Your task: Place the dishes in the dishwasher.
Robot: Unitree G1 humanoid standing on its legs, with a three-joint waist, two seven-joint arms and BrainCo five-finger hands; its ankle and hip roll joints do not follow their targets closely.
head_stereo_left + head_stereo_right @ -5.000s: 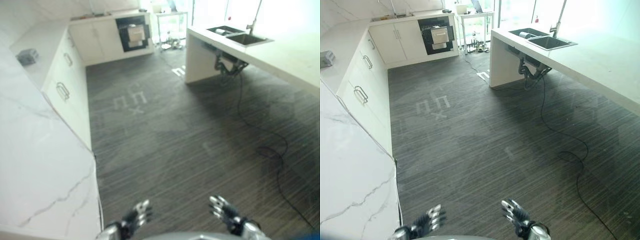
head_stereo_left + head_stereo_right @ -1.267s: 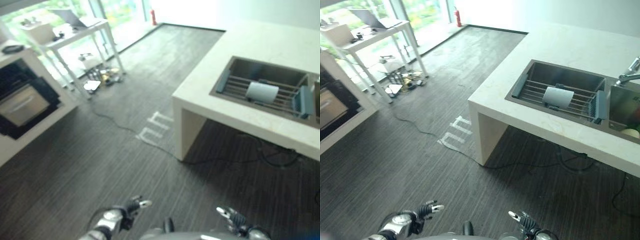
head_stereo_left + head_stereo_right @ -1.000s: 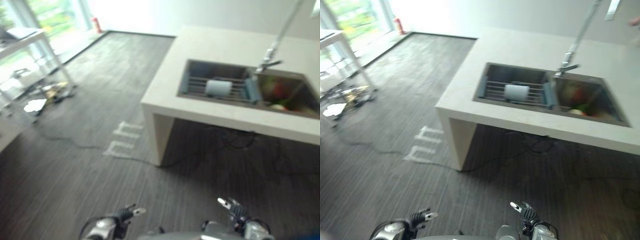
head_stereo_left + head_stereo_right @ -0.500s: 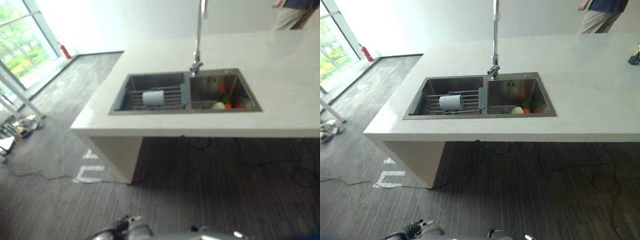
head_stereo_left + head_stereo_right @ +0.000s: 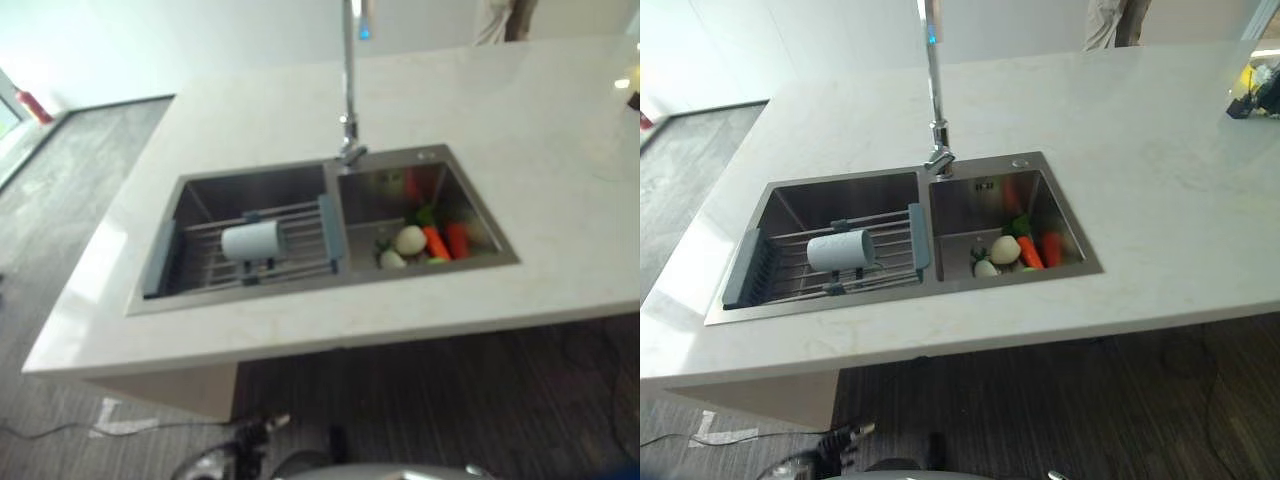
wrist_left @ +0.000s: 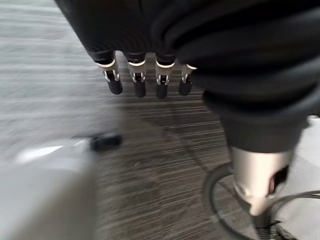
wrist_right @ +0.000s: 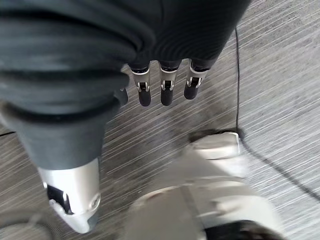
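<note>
Left hand: hung low over the floor, fingers relaxed and straight, nothing held; its fingertips are also seen at the bottom edge of the right eye view.
Right hand: likewise lowered over the floor, fingers loosely extended, nothing held.
Cup: a pale cup is laid on its side, well ahead of and above both hands, to the left-hand side.
Rack: a wire drying rack with blue-grey ends is set across the left basin, and the cup is carried on it.
Sink: a double steel sink is sunk into the white counter; vegetables are gathered in the right basin, and a tall tap is mounted behind the divider.
Person: legs are seen past the far edge of the counter.
Progress: judged barely begun; nothing is grasped, the cup is yet to be reached, lifted and carried to the dishwasher.
</note>
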